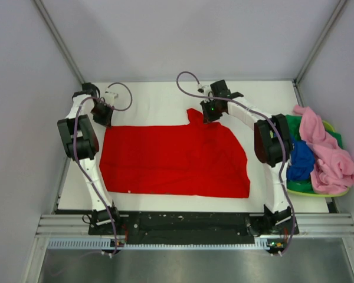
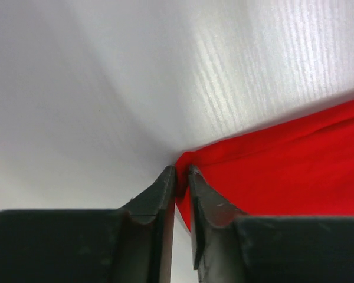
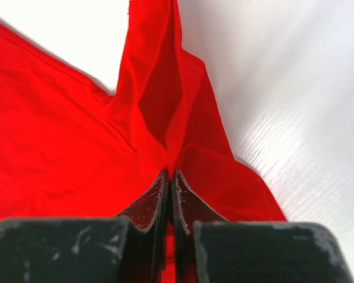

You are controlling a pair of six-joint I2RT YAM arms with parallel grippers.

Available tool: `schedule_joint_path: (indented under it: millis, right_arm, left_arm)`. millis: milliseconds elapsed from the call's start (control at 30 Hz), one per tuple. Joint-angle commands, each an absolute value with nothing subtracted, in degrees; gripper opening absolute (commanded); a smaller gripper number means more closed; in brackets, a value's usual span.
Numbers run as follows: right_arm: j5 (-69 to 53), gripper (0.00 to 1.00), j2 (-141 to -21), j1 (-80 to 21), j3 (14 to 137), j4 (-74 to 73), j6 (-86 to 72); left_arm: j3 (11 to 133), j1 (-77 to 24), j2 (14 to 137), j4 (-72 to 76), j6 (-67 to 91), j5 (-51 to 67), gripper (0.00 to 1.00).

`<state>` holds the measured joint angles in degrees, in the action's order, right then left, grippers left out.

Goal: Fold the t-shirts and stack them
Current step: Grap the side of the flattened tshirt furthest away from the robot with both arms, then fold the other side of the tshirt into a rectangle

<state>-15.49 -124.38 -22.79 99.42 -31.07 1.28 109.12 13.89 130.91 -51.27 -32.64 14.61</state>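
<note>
A bright red t-shirt [image 1: 177,159] lies spread flat on the white table, plain side up. My left gripper [image 1: 102,113] is shut on its far left corner; in the left wrist view the red cloth [image 2: 283,171] is pinched between the gripper [image 2: 182,171]. My right gripper [image 1: 211,112] is shut on the shirt's far edge beside the sleeve [image 1: 194,116]; in the right wrist view the gripper [image 3: 170,173] grips a red fold [image 3: 159,106]. A pink shirt [image 1: 330,153], a blue one [image 1: 300,160] and a dark green one [image 1: 295,127] lie heaped at the right.
A round lime-green basket [image 1: 318,191] at the table's right edge holds the heaped shirts. The white table [image 1: 153,97] is bare behind the red shirt. Grey walls close in on three sides; a metal rail [image 1: 183,227] runs along the near edge.
</note>
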Motion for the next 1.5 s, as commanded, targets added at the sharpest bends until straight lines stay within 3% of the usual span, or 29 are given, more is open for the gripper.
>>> schedule_joint_path:
  millis: [0, 233, 433, 667, 1033, 1467]
  right_arm:
    - [-15.6, 0.0, -116.6, -23.3, 100.0, -33.2, 6.5]
    - [-14.3, 0.0, -108.0, -23.8, 95.3, -46.6, 15.6]
    - [-2.7, 0.0, -96.8, -30.2, 83.1, -52.6, 25.1]
    - [4.7, 0.0, -86.5, -32.8, 73.9, -57.9, 24.5]
    - [3.0, 0.0, -79.8, -33.7, 69.5, -60.0, 19.6]
    - [0.3, 0.0, -84.7, -38.8, 66.7, -60.2, 18.0]
  left_arm:
    - [109.3, 14.3, 130.9, -49.9, -32.5, 19.7, 0.0]
    - [100.9, 14.2, 119.2, -50.9, -37.3, 28.2, 0.0]
    - [86.1, 14.6, 105.3, -45.9, -43.9, 25.7, 0.0]
    - [72.3, 15.7, 92.9, -42.0, -54.9, 21.2, 0.0]
    - [69.3, 17.6, 89.7, -40.3, -63.2, 17.4, 0.0]
    - [66.6, 19.4, 92.3, -39.1, -65.8, 13.9, 0.0]
